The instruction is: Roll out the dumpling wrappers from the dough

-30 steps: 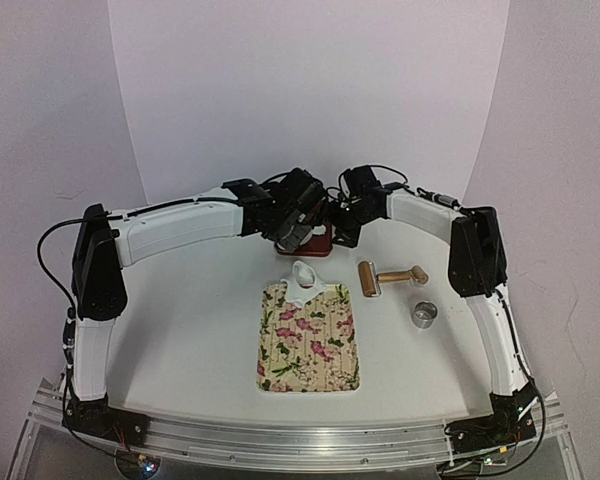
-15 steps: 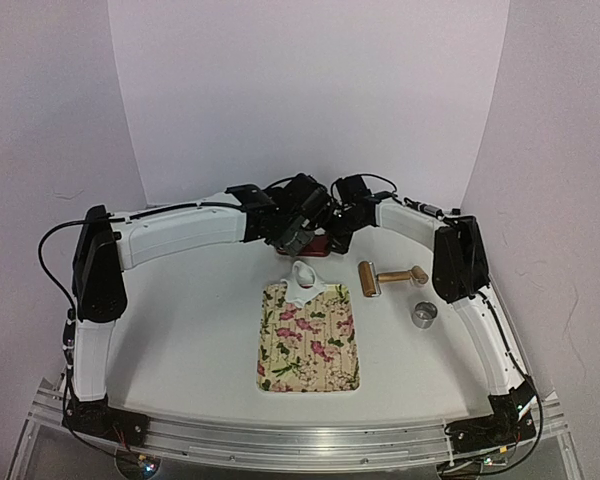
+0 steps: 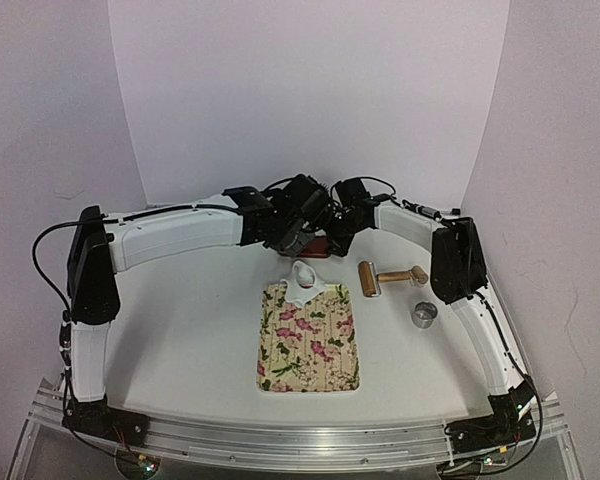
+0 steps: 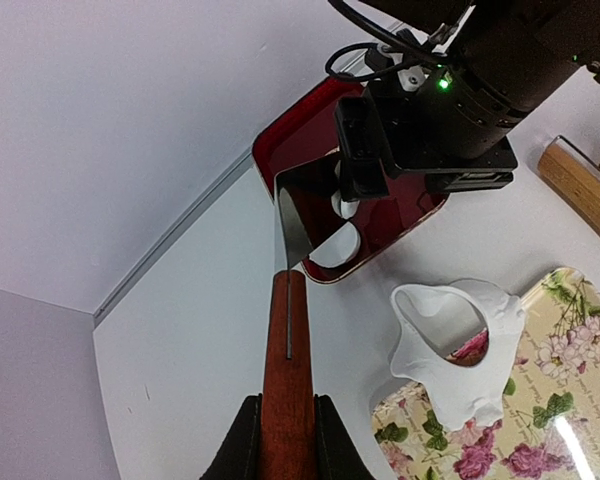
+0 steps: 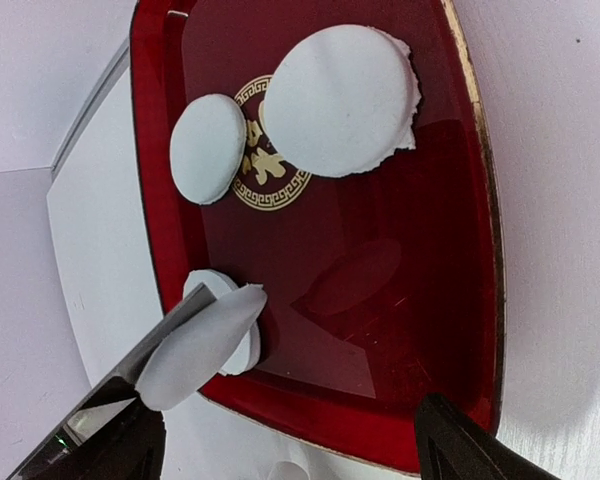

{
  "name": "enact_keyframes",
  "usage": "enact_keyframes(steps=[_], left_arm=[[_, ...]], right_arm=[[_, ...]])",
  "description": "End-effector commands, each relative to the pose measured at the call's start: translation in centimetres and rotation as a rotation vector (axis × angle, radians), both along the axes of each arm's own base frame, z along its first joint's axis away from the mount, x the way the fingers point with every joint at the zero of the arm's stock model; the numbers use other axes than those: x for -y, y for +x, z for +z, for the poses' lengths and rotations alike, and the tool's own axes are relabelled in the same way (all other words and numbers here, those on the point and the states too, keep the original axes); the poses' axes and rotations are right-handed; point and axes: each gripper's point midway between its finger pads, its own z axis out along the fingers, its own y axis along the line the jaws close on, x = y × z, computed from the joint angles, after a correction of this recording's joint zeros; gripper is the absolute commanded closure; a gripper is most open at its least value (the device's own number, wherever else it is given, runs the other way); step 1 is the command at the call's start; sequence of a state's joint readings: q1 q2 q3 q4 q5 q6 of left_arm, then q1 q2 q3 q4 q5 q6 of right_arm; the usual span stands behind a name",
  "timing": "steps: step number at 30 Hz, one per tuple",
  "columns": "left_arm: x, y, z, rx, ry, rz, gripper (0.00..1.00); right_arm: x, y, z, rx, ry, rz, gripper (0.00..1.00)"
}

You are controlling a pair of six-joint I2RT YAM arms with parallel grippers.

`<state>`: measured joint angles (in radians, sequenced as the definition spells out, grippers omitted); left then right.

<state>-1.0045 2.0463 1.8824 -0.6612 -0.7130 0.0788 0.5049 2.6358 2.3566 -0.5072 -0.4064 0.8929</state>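
My left gripper (image 4: 288,445) is shut on the red-brown wooden handle of a spatula (image 4: 287,340). Its metal blade (image 5: 120,385) reaches over the near corner of the red tray (image 5: 380,330) and carries a tilted wrapper (image 5: 195,345). Another wrapper (image 5: 242,345) lies under it on the tray. Two more wrappers, one large (image 5: 340,100) and one small (image 5: 208,148), lie at the tray's far end. My right gripper (image 5: 295,450) is open and empty above the tray. The ragged dough (image 4: 450,340) with a round hole lies at the top edge of the floral mat (image 3: 308,345).
A wooden rolling pin (image 3: 380,277) and a small metal ring (image 3: 423,314) lie right of the mat. Both wrists crowd together over the tray (image 3: 318,247) at the back of the table, close to the back wall.
Both arms have moved a little closer together over the tray. The right elbow has swung inward. The dough, pin and ring have not moved.
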Motion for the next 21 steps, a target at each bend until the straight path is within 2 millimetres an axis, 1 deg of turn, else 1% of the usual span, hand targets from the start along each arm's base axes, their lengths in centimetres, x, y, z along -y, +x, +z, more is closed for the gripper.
enact_keyframes(steps=[1,4,7,13,16,21], left_arm=[[-0.2,-0.4,6.1,0.112,-0.12,0.015,1.0],[-0.3,-0.3,6.3,0.12,-0.117,0.018,1.0],[-0.6,-0.2,6.0,0.129,-0.091,0.028,1.0],[-1.0,0.0,6.2,0.149,-0.07,0.043,1.0],[-1.2,0.1,6.2,0.157,-0.054,0.054,1.0],[-1.5,0.2,6.2,0.16,-0.051,0.068,1.0]], right_arm=[[-0.1,1.1,0.1,0.024,0.001,-0.046,0.14],[0.0,1.2,0.2,0.027,0.001,-0.049,0.14],[0.1,1.2,0.5,0.034,-0.003,-0.054,0.14],[1.3,0.9,0.5,0.033,-0.048,-0.097,0.14],[1.9,0.9,0.9,0.038,-0.062,-0.114,0.14],[2.1,0.8,1.2,0.039,-0.066,-0.12,0.15]])
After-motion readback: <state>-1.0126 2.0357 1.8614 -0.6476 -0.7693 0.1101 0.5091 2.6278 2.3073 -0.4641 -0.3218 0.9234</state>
